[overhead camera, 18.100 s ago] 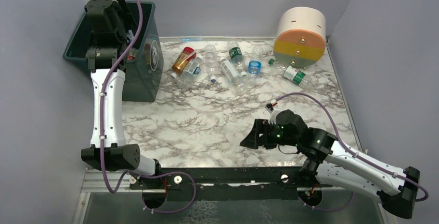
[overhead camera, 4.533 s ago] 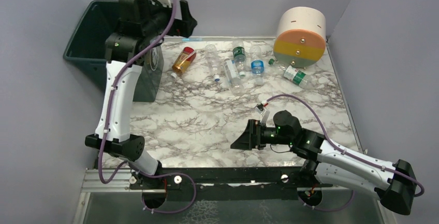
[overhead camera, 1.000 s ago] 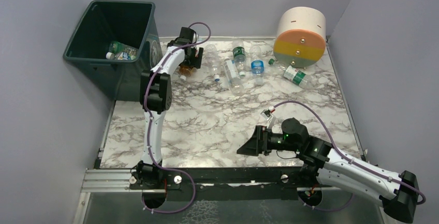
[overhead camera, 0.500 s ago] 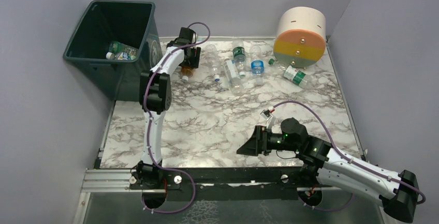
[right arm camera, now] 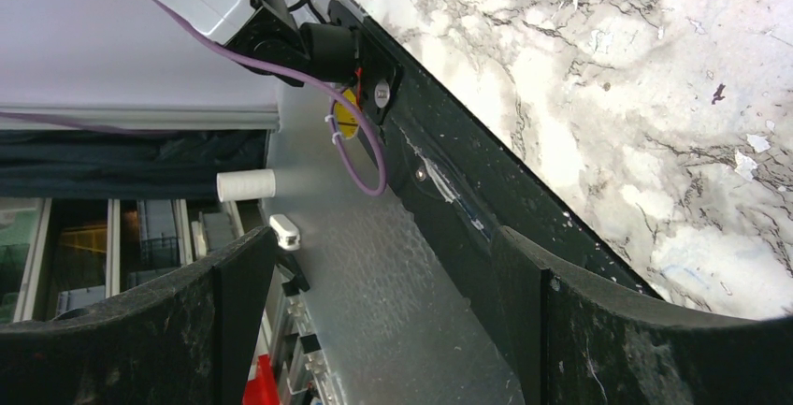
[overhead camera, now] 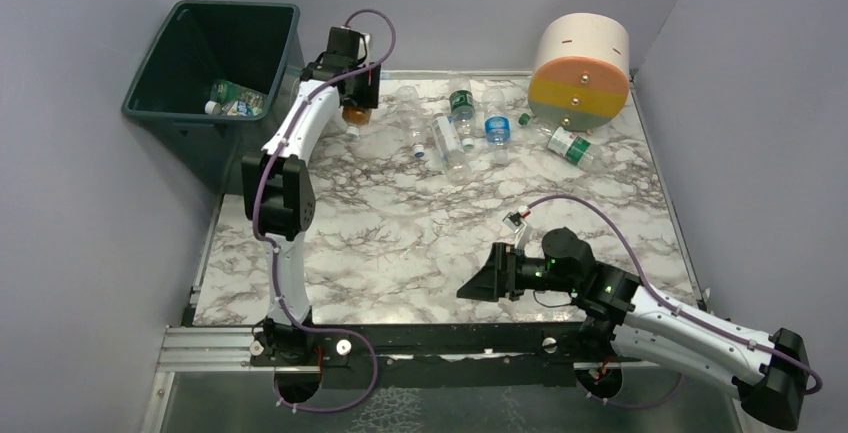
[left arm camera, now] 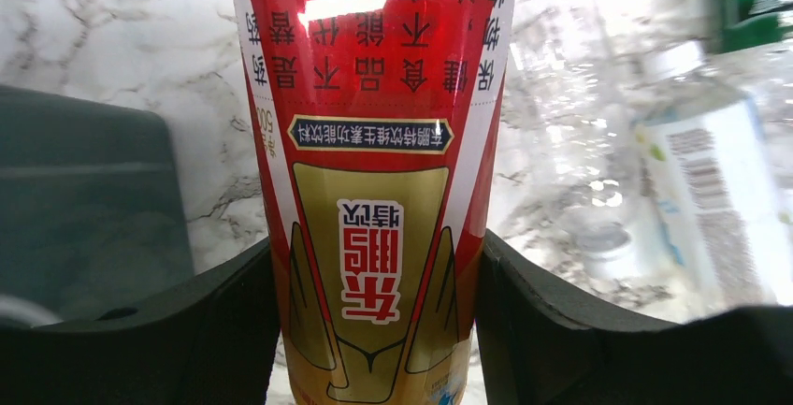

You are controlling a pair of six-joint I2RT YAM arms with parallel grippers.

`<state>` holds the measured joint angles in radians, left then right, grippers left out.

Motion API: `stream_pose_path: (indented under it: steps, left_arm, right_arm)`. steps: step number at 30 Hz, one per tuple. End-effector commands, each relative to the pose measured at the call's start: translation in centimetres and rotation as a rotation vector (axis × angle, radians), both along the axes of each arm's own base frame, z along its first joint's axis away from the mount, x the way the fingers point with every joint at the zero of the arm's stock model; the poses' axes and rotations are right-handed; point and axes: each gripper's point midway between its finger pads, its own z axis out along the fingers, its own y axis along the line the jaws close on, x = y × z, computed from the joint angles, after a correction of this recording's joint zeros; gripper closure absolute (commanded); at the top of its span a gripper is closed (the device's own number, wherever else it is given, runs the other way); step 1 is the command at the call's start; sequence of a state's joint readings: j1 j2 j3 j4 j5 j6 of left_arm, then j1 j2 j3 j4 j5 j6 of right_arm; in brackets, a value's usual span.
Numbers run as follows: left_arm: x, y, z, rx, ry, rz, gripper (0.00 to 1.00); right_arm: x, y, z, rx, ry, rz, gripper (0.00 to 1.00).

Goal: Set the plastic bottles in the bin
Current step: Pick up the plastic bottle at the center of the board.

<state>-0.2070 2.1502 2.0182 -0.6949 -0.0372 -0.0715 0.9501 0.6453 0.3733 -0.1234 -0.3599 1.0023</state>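
Observation:
My left gripper (overhead camera: 355,103) is shut on an amber bottle (left arm camera: 374,180) with a red and gold label; both black jaws press its sides. It hangs lifted above the marble table, just right of the dark green bin (overhead camera: 170,103). The bin holds a few bottles (overhead camera: 232,99). Several clear bottles (overhead camera: 450,128) lie in a row at the table's back, one with a green label (overhead camera: 570,146) furthest right. My right gripper (overhead camera: 478,281) is open and empty, low over the table's front.
A big cream, orange and yellow cylinder (overhead camera: 580,71) stands at the back right. The black front rail (overhead camera: 420,338) and arm bases line the near edge. Grey walls enclose the table on three sides.
My left gripper has lifted the amber bottle off the table and moved it left, toward the bin. The right arm has not moved.

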Motion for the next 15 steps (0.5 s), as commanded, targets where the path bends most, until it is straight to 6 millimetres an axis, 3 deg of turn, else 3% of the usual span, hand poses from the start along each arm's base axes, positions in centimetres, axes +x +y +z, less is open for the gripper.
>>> stream_pose_path:
  steps: [1, 15]
  left_arm:
    - [-1.7, -1.0, 6.2, -0.082, -0.101, -0.026, 0.36]
    - [-9.1, -1.1, 20.9, -0.209, -0.356, -0.091, 0.36]
  right_arm:
    - [-0.4, 0.1, 0.4, 0.02, -0.006, 0.018, 0.12]
    - [-0.4, 0.5, -0.7, 0.001, 0.017, 0.028, 0.12]
